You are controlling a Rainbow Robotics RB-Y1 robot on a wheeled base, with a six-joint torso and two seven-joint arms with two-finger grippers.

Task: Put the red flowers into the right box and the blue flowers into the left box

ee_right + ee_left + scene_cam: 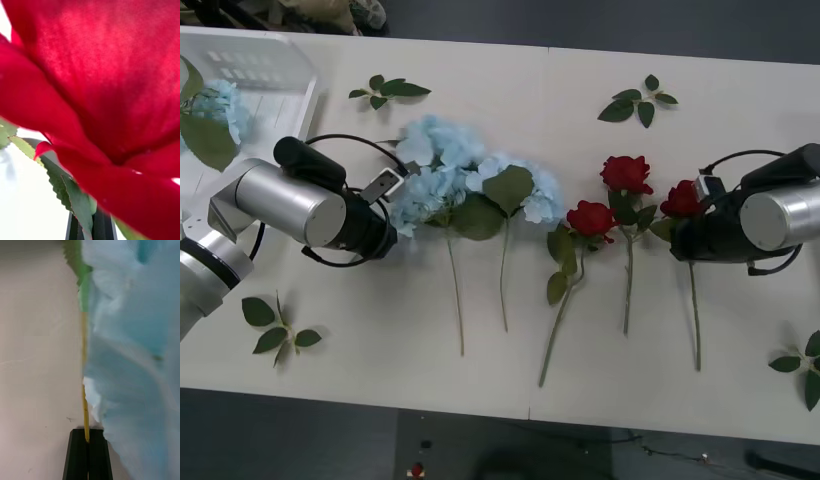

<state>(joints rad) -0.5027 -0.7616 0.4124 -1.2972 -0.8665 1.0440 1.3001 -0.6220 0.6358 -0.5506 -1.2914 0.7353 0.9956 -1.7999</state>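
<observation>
Two blue flowers (pixel 442 170) lie together at the table's middle left, and a third blue flower (pixel 223 108) rests in the left box (pixel 298 62) at the far left corner. My left gripper (pixel 397 205) sits at the left edge of the cluster. In the left wrist view its black fingers (pixel 78 453) are shut on a thin stem beside the blue flower (pixel 131 363). Three red flowers (pixel 626 173) lie at the middle right. My right gripper (pixel 682 228) is at the rightmost red flower (pixel 681 198). Its fingers (pixel 73 227) stand shut under the bloom (pixel 105 86), with a leaf in front. The right box is out of view.
Loose leaf sprigs lie at the back left (pixel 390 90), the back right (pixel 638 103), the front left (pixel 278 335) and the right edge (pixel 805 365). The flowers' long stems run toward the table's front edge.
</observation>
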